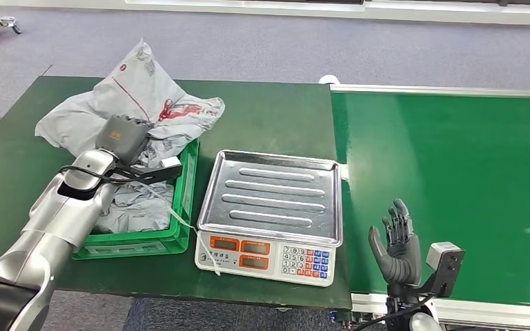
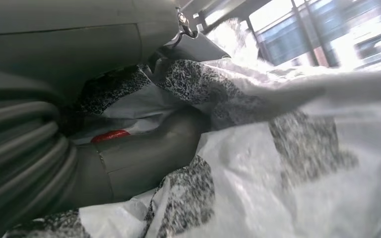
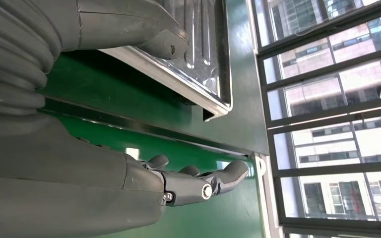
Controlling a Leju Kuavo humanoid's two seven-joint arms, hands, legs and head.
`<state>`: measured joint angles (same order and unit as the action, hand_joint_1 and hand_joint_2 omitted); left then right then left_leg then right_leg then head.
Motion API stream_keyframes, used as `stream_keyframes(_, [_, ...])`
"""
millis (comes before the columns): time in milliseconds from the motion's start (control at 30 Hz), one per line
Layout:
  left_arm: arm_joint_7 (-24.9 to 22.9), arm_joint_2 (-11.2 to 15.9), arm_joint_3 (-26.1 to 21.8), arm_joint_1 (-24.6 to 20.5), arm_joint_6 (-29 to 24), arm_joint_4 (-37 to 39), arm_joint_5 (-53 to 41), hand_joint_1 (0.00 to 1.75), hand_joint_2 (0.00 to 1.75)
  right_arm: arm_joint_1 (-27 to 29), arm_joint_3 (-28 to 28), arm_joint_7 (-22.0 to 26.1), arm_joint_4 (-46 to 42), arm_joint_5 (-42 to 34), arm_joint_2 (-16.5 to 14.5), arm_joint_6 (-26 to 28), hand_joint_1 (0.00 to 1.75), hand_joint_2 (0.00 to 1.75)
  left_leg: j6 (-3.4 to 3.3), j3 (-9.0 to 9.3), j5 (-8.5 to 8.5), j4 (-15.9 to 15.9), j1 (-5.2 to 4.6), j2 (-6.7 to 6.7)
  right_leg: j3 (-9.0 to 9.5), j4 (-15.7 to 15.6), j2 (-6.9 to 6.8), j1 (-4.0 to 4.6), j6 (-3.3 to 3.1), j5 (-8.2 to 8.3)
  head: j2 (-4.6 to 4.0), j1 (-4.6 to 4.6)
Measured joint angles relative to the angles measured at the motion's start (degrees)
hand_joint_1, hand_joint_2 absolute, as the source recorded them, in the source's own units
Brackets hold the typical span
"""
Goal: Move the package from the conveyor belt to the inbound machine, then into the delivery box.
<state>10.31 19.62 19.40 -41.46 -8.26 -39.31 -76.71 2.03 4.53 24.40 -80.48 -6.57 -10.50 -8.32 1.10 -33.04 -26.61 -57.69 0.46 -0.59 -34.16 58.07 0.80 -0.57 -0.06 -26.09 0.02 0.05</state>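
My left hand [image 1: 125,136], upper left of frame, sits on the grey package [image 1: 138,103]; thumb [image 2: 149,153] is buried in the plastic, can't tell if I'm gripping. Pkg drapes over the far rim of the green box [image 1: 186,207], spilling onto the table [image 1: 269,117]. Right hand [image 1: 395,245], lower right, fingers spread, holds nothing, over the belt's [image 1: 455,186] near edge. Scale [image 1: 272,214] w/ bare tray sits btwn box and belt.

The left hand [image 1: 125,136] is reaching far left, fingers hidden; the right hand [image 1: 395,243] is hovering near right, fingers spread and empty.
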Motion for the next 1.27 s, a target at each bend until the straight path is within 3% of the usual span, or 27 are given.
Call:
stream_keyframes(67, [-0.4, 0.3, -1.9, 0.7, 0.2, 0.4, -0.7, 0.25, 1.75, 0.2, 0.3, -0.1, -0.4, 0.0, -0.2, 0.1, 0.00, 1.75, 0.00, 0.01, 0.00, 0.0, 0.01, 0.01, -0.01, 0.0, 0.00, 0.00, -0.01, 0.00, 0.00, -0.01])
stream_keyframes(100, [-0.6, 0.4, -2.8, 1.2, 0.3, 0.5, -1.0, 0.00, 1.75, 0.3, 0.3, -0.1, -0.6, 0.0, -0.3, 0.2, 0.00, 1.75, 0.01, 0.01, 0.00, 0.0, 0.01, 0.01, -0.02, 0.0, 0.01, 0.01, -0.01, 0.00, 0.00, -0.01])
stream_keyframes(567, [-2.3, 0.0, -7.9, 3.5, 0.1, 0.1, -3.3, 0.00, 1.75, 1.0, 0.5, -0.2, -1.5, 0.2, -1.1, 0.5, 0.00, 1.75, 0.01, 0.01, 0.01, 0.0, 0.02, 0.04, -0.03, 0.0, 0.03, 0.03, -0.04, 0.02, 0.00, -0.01])
stream_keyframes(733, [1.1, -1.1, -10.2, 5.6, 0.4, -2.9, -1.0, 0.00, 1.75, 1.0, 0.6, -0.5, -1.7, 0.5, -1.3, 0.5, 0.00, 1.75, 0.01, 0.01, 0.00, 0.0, 0.01, 0.04, -0.04, 0.0, 0.03, 0.03, -0.04, 0.02, 0.00, -0.01])
stream_keyframes(1033, [7.9, -5.3, -13.4, 12.4, 5.9, -15.3, 13.0, 0.00, 1.75, 0.9, 1.3, -0.7, -1.7, 1.3, -1.4, 0.0, 0.00, 1.75, 0.00, -0.06, -0.01, 0.0, -0.01, 0.01, -0.06, 0.0, 0.01, 0.00, -0.03, 0.02, 0.00, -0.01])
stream_keyframes(1167, [13.9, -7.5, -13.6, 14.8, 13.8, -20.9, 30.0, 0.00, 1.75, 0.9, 1.5, -0.8, -1.7, 1.4, -1.5, -0.1, 0.00, 1.75, 0.00, -0.07, -0.01, 0.0, -0.02, -0.01, -0.05, 0.0, 0.00, -0.01, -0.03, 0.02, 0.00, -0.01])
stream_keyframes(1267, [14.7, -9.3, -13.5, 16.5, 17.2, -24.7, 38.6, 0.00, 1.75, 0.7, 1.5, -0.8, -1.7, 1.6, -1.5, -0.1, 0.00, 1.75, 0.00, -0.08, -0.01, 0.0, -0.03, -0.01, -0.06, 0.0, 0.00, -0.01, -0.03, 0.02, 0.00, 0.00])
